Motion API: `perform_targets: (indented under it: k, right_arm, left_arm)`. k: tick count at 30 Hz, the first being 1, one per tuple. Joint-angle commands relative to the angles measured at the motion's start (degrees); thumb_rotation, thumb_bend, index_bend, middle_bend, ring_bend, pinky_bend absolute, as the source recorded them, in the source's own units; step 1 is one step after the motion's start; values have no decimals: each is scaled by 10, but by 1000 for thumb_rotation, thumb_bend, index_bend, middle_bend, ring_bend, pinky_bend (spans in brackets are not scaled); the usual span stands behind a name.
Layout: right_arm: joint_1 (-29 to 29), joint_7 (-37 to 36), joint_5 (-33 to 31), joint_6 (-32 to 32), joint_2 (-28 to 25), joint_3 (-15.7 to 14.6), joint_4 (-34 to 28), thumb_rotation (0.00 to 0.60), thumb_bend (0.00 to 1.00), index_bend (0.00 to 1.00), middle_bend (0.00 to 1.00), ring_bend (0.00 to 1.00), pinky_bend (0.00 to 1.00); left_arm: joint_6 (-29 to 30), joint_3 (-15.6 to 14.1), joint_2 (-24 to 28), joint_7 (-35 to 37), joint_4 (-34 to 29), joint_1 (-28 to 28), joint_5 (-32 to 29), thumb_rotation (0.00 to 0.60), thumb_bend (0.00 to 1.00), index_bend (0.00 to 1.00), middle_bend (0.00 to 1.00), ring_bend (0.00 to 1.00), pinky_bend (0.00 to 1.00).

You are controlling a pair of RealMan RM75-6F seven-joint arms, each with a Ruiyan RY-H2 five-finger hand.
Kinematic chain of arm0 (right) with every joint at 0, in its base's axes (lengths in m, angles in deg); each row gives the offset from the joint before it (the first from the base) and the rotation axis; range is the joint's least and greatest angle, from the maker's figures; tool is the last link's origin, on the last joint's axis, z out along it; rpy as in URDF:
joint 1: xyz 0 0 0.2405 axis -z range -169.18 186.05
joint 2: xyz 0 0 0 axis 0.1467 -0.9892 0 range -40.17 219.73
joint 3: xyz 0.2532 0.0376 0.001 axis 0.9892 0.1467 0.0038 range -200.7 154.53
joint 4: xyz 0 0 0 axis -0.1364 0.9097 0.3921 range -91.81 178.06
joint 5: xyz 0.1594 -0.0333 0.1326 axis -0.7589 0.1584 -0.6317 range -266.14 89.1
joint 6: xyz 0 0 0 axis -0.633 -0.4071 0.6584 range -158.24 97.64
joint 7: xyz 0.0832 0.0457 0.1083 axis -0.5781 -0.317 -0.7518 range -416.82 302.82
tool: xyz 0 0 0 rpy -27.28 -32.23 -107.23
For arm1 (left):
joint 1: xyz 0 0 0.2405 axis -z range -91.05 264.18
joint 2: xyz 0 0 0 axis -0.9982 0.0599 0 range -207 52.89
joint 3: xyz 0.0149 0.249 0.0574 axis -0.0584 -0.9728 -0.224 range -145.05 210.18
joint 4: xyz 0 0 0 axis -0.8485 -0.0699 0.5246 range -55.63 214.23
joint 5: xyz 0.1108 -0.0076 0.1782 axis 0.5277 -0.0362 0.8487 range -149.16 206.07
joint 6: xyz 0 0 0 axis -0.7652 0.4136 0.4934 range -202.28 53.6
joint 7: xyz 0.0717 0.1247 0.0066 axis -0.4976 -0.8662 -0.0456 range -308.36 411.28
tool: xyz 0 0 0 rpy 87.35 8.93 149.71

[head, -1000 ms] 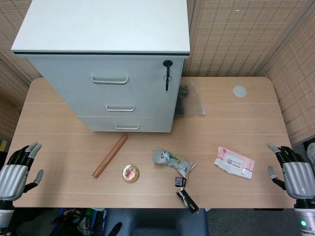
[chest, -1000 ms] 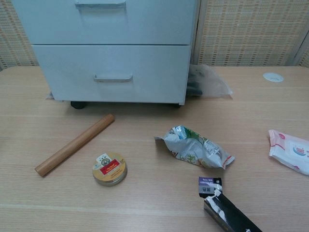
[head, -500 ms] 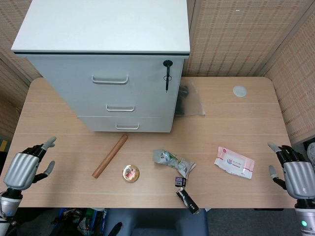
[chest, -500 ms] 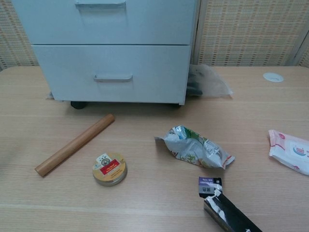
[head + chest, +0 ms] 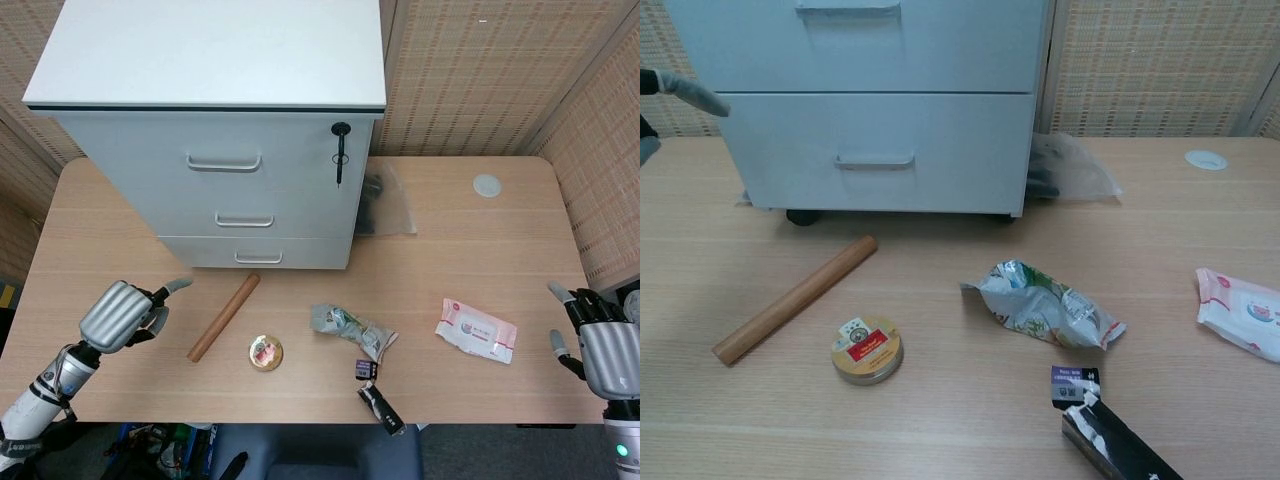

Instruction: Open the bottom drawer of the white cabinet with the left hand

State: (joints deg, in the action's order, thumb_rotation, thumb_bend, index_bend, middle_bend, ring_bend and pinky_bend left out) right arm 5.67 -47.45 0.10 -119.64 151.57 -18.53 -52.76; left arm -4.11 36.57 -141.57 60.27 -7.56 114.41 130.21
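Observation:
The white cabinet (image 5: 215, 130) stands at the back left of the table, all three drawers closed. Its bottom drawer (image 5: 300, 252) has a small bar handle (image 5: 259, 258); the chest view shows that drawer (image 5: 940, 150) and handle (image 5: 875, 161) head-on. My left hand (image 5: 125, 315) hovers over the table, left of and nearer than the drawer, apart from it, fingers mostly curled in and holding nothing. Only its fingertips (image 5: 690, 92) show at the chest view's left edge. My right hand (image 5: 600, 345) stays open at the table's near right corner.
A wooden rolling pin (image 5: 223, 317) lies slanted just right of the left hand, in front of the drawer. A round tin (image 5: 265, 352), crumpled snack bag (image 5: 352, 330), black box (image 5: 380, 403) and wipes pack (image 5: 476, 329) lie along the front. A key (image 5: 340, 150) hangs from the cabinet lock.
My left hand has moved from the table's left edge rightward and forward toward the cabinet, and its fingertips now enter the chest view. The right hand has barely moved.

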Motion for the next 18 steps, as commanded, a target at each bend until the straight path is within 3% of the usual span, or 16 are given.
perform_targets:
  k: [1,18]
  right_arm:
    - [0,3,1,1,-1,0,-3,600,365,166,280,204,306]
    - [-5,11,-2,10,-3,-1,-8,600,365,166,279,219,306]
  left_arm:
    - [-33,2,-16,19,11,34,5,600,682,181,875,878,992]
    - [-171,14,-85,62,71,143,-69,600,726,123,898,907,1000]
